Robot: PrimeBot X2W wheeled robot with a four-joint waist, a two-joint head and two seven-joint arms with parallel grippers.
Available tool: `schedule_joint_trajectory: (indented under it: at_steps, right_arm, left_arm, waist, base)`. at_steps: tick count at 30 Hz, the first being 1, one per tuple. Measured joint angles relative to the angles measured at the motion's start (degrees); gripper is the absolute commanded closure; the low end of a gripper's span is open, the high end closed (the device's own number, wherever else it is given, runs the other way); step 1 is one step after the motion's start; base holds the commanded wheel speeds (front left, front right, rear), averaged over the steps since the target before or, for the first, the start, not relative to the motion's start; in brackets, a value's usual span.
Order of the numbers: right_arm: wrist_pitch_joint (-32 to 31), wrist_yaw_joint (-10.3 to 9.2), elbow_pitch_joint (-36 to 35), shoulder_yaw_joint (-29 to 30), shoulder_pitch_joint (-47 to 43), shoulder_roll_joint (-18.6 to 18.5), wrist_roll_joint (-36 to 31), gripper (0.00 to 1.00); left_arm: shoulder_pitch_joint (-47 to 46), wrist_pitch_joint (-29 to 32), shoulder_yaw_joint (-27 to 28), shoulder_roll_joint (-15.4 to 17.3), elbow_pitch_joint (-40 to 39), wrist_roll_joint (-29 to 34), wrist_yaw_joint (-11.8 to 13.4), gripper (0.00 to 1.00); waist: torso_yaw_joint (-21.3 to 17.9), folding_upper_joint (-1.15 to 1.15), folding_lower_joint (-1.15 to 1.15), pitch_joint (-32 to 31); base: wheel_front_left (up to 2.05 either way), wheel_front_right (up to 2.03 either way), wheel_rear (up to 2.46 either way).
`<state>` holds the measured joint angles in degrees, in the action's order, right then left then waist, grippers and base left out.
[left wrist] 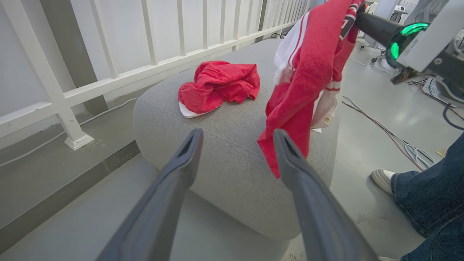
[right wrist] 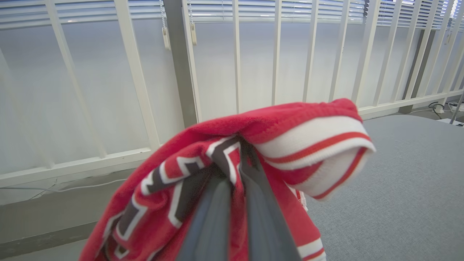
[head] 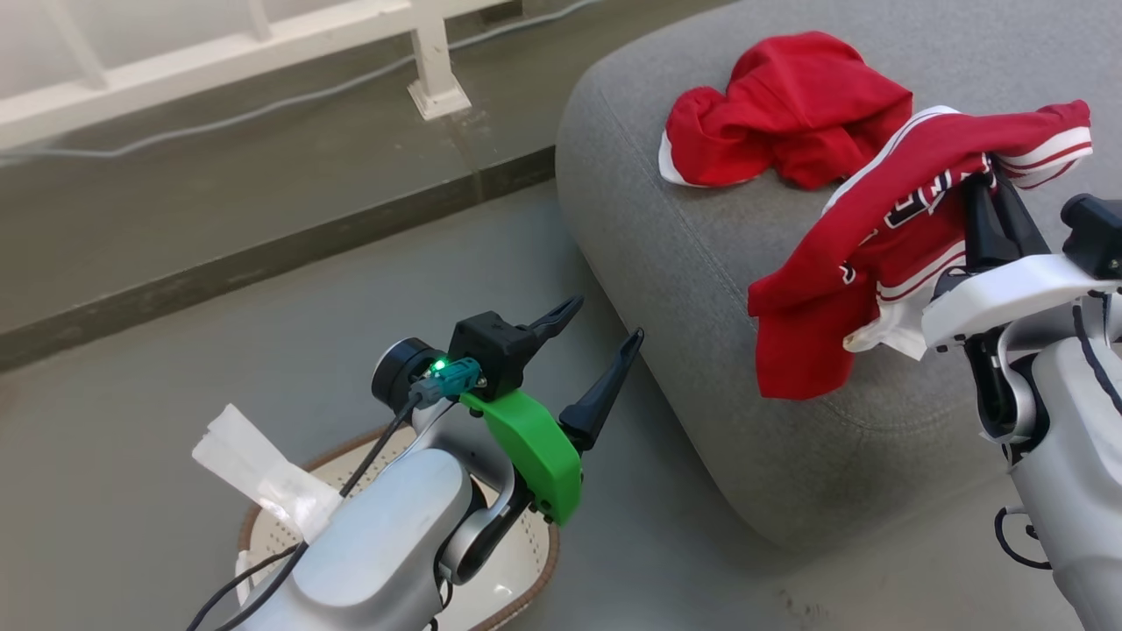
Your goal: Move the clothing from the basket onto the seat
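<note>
Thin red jersey with white trim and dark lettering (head: 841, 272), pinched in the right gripper (head: 995, 202), hanging at the near edge of the large grey fabric seat cushion (head: 684, 263).

Two dark fingers pressed together on a fold of the jersey, with the cloth's long axis slanting across them from upper right to lower left. Lower hem level with the cushion's rounded front; cannot tell whether touching. Flat top of the seat ahead of and below the pinch, toward the crumpled red garment (head: 789, 105) lying further in. Probably best carried inward before release, to avoid sliding off the edge. Left gripper (head: 605, 320) spread wide and empty beyond the small cream perforated plastic basket (head: 548, 561) on the floor, well apart from the jersey; right arm by far the nearer.
</note>
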<state>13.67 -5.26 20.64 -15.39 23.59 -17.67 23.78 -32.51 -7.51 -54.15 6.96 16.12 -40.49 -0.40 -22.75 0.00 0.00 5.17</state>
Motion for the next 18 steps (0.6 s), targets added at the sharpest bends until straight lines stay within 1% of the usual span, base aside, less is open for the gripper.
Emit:
schedule_joint_trajectory:
  at_steps: [3, 7, 13, 16, 18]
  right_arm:
    - [0.09, -0.38, -0.7, 0.87, -0.64, -0.04, 0.44, 1.0]
    - [0.16, -0.42, -1.55, 2.46, -0.72, -0.25, 0.91, 1.0]
    - [0.18, -0.48, -2.34, 3.7, -0.13, -0.43, 1.13, 1.0]
    - [0.18, -0.48, -2.34, 4.09, 2.42, -0.78, 1.47, 1.0]
    - [0.14, -0.48, -2.35, 4.93, 6.65, -1.86, 1.46, 1.0]
  left_arm:
    - [-0.13, 0.29, -0.47, -0.02, -0.23, 0.29, 0.0, 0.0]
    - [-0.75, 0.96, -1.49, -0.08, -0.51, 1.7, -0.01, 0.0]
    - [-2.82, 2.0, -1.76, -0.12, -1.58, 2.45, -0.08, 0.0]
    - [-3.45, 2.68, -2.0, -0.1, -1.96, 2.99, -0.08, 0.0]
    - [-4.49, 3.48, -2.48, -0.07, -2.46, 3.49, -0.09, 0.0]
  waist:
    - [-0.97, 0.0, 0.0, 1.5]
    - [-1.66, 0.0, 0.0, 3.54]
    - [-1.25, 0.0, 0.0, 6.32]
    - [-0.59, 0.0, 0.0, 7.68]
    - [0.18, 0.0, 0.0, 9.21]
  base:
    - [0.0, 0.0, 0.0]
    - [0.0, 0.0, 0.0]
    - [0.0, 0.0, 0.0]
    - [0.0, 0.0, 0.0]
    - [0.0, 0.0, 0.0]
